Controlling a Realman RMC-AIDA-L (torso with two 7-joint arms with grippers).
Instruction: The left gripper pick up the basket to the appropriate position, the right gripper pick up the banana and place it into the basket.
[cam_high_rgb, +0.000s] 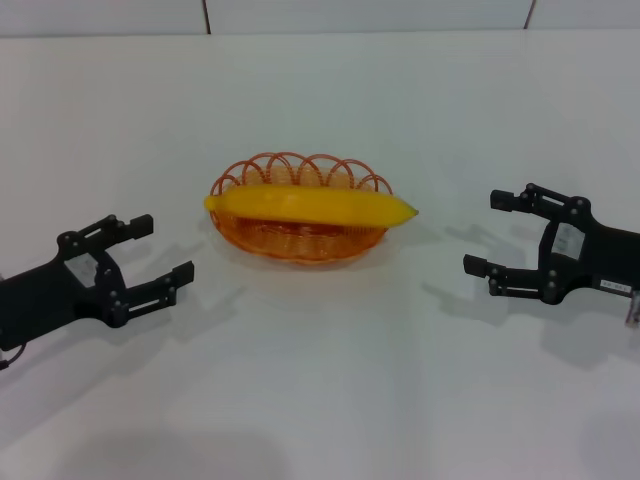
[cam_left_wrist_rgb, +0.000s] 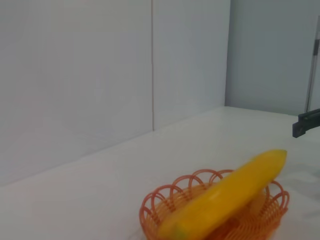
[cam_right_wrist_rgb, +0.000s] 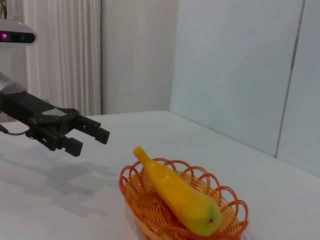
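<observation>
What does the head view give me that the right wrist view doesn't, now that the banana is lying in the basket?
Head view only: the right gripper, open and empty, right of the oval orange wicker basket, and the bare white table in front. Right wrist view only: pale curtains and wall panels behind. Both: the long yellow banana lying across the basket, one tip overhanging the rim, and the left gripper, open, apart from the basket.

Basket (cam_high_rgb: 300, 235) of thin woven orange wicker, slightly glossy; banana (cam_high_rgb: 310, 207) with smooth, satin yellow skin; left gripper (cam_high_rgb: 150, 262) and right gripper (cam_high_rgb: 497, 235) in matt black hard material; table (cam_high_rgb: 320, 400) smooth, matt white.
</observation>
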